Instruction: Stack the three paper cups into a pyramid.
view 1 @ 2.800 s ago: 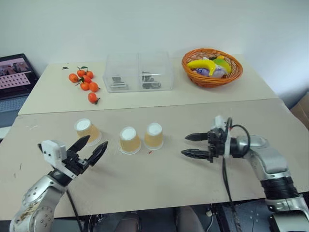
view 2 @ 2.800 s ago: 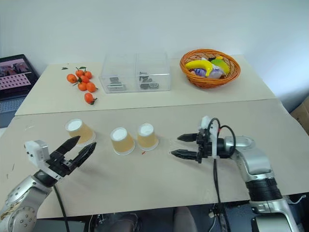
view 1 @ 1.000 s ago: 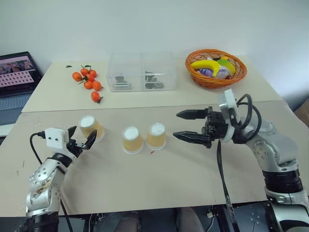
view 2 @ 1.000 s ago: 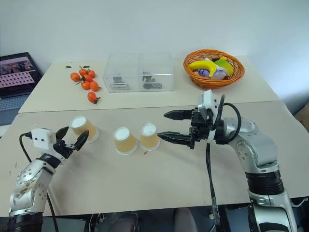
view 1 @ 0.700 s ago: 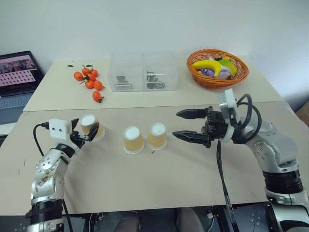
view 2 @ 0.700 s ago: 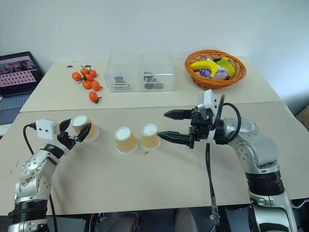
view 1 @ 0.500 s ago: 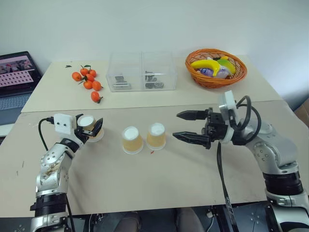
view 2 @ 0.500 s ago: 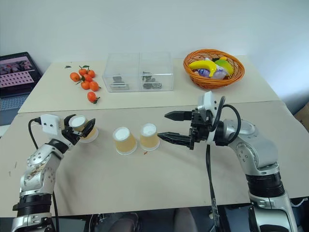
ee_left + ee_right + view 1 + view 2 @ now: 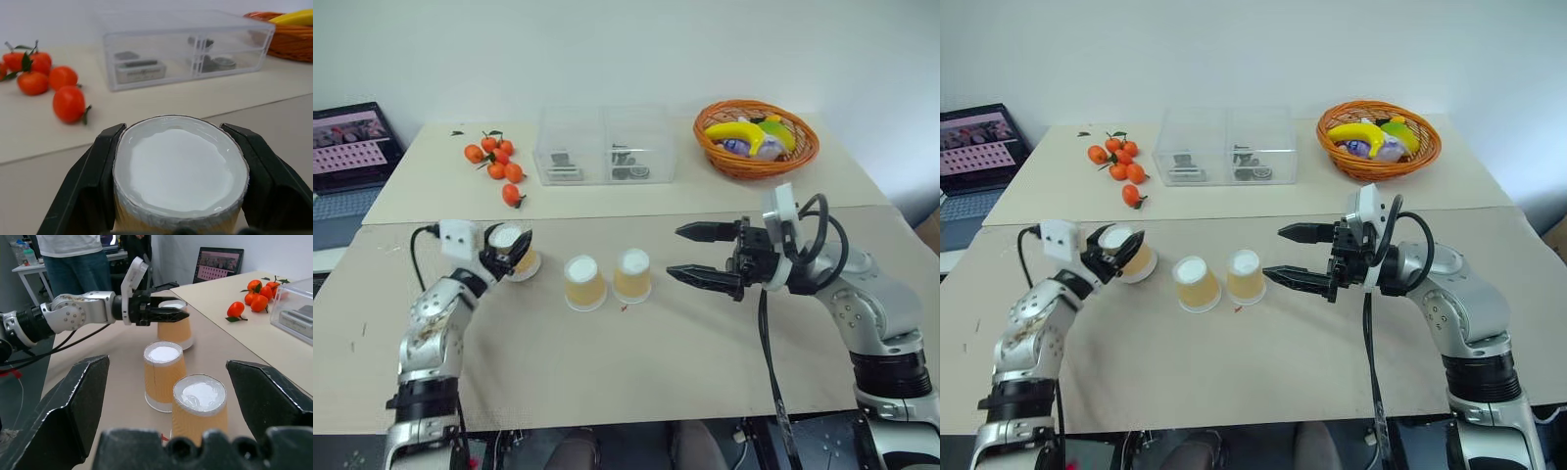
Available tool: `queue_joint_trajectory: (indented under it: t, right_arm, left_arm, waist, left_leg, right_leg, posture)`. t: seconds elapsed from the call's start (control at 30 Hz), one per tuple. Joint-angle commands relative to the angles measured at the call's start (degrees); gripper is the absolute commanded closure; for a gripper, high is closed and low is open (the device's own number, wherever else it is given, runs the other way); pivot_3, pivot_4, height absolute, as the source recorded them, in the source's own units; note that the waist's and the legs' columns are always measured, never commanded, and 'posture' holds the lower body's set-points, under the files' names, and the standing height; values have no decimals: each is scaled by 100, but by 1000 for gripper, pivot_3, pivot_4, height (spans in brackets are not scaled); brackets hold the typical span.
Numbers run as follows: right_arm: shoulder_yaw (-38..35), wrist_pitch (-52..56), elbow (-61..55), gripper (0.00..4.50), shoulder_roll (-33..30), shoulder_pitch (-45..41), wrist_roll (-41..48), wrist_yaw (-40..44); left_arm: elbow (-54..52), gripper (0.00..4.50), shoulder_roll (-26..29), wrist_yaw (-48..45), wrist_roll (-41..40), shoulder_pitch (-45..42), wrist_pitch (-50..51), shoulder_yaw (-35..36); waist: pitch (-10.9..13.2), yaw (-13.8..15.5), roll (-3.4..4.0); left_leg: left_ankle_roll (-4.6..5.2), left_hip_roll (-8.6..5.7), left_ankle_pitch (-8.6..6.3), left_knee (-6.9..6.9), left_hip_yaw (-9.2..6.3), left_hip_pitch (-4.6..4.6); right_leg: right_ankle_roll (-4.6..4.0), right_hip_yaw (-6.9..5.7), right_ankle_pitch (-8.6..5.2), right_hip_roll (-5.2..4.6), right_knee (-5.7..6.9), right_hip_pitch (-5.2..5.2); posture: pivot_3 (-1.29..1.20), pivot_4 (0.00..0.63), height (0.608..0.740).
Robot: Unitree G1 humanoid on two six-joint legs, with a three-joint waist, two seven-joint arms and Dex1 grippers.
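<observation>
tan-orange tapered paper cup [image 9: 514, 257], upside down at the table's [image 9: 636, 362] left, sits pinched in the left gripper [image 9: 506, 253]; its two twins [image 9: 607, 279] stand touching rightward, nearer the wide-spread right gripper [image 9: 692, 253].

I stand in what reads as a robotics lab or office test room. Two plain beige tables [image 9: 636, 362] are pushed together against a bare white wall. At eleven o'clock an open laptop [image 9: 352, 157] sits at the edge. Staged props line the far table: loose tangerines [image 9: 495, 166] at eleven, a clear plastic drawer box [image 9: 604, 145] at twelve, a wicker fruit basket [image 9: 756, 137] at one. My right wrist view shows a standing person [image 9: 73, 254] beside a cluttered desk [image 9: 34, 269].
</observation>
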Motion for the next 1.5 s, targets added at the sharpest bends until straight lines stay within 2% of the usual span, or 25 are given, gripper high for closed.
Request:
queue_joint_trajectory:
  t: [0.03, 0.3, 0.53, 0.9, 1.5]
  right_arm:
    - [-78, -79, -105, 0, 10, -74, 86, -11]
    - [-137, -86, -241, 0, -22, 103, 69, -140]
    - [-227, -57, -381, 0, -53, 245, 144, -266]
    - [-255, -23, -464, 0, -78, 290, 185, -362]
    - [-227, -53, -419, 0, -91, 303, 164, -357]
  left_arm:
    - [-421, 1865, 289, -548, -460, -810, 613, -213]
    - [-665, 1865, 919, -1803, -1685, -1999, 2352, -410]
    - [-810, 1865, 1255, -2553, -2304, -2395, 3093, -452]
    - [-847, 1865, 1198, -2971, -1668, -2082, 2633, -1230]
    - [-856, 1865, 1169, -3000, -1413, -1806, 2414, -1237]
  waist:
    - [2, -10, -3]
    - [2, -138, -4]
    - [2, -190, -3]
    - [2, -190, -3]
    - [2, -172, -4]
  left_leg:
    - [0, 0, 0, 0, 0, -5]
    - [-1, -3, 0, -1, 0, -7]
    - [1, -3, 0, 0, 0, -5]
    - [-1, -4, 1, 0, 0, -5]
    - [2, -5, -1, 1, 1, -5]
  right_leg:
    - [1, -1, 1, 0, 0, -2]
    - [11, 2, 7, 0, 4, -1]
    - [13, 4, 8, 0, 4, -2]
    - [12, 7, 9, 0, 4, -2]
    - [12, 9, 9, 0, 4, -2]
  posture:
    - [0, 150, 738]
    - [0, 150, 738]
    - [0, 150, 738]
    - [0, 150, 738]
    - [0, 150, 738]
